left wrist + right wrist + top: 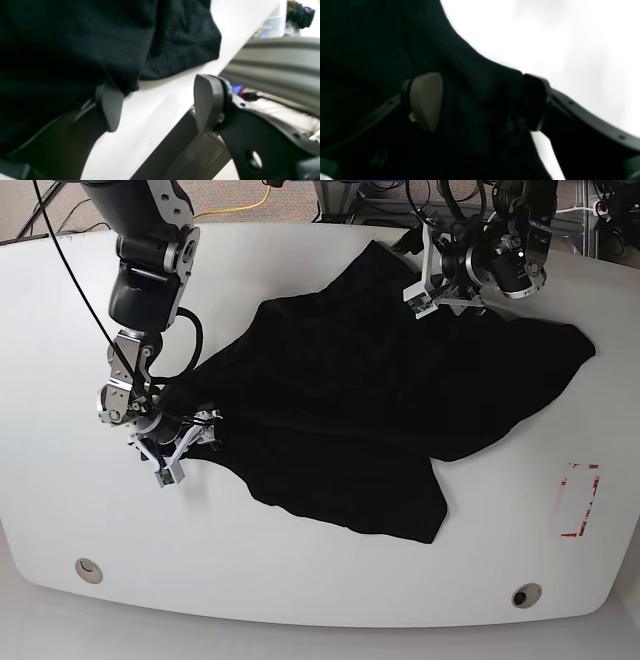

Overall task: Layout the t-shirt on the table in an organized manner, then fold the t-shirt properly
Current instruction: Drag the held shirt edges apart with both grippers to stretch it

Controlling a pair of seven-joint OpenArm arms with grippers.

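Pincer pads of smooth grey plastic, rounded like thumbs, stand spread apart on both arms: the right pincer (482, 101) gapes around a soft ridge of the black shirt (400, 400), its right-hand pad touching the cloth edge, while the left pincer (157, 105) is open at the counter's far edge, one pad tucked under a hanging fold and the other bare over the white surface. Matte, wrinkled and unprinted, the shirt sprawls unevenly across the middle of the glossy white counter (300, 580), which has rounded corners, two small round holes (88, 569) near the front edge and a red tape rectangle (578, 500) well clear of the cloth. Both wrist views are soft and dark; in the right wrist view the cloth merges with the black arm frame, so its folds are hard to separate. From the base view the left pincer's tips are visible, and the collar cannot be picked out.
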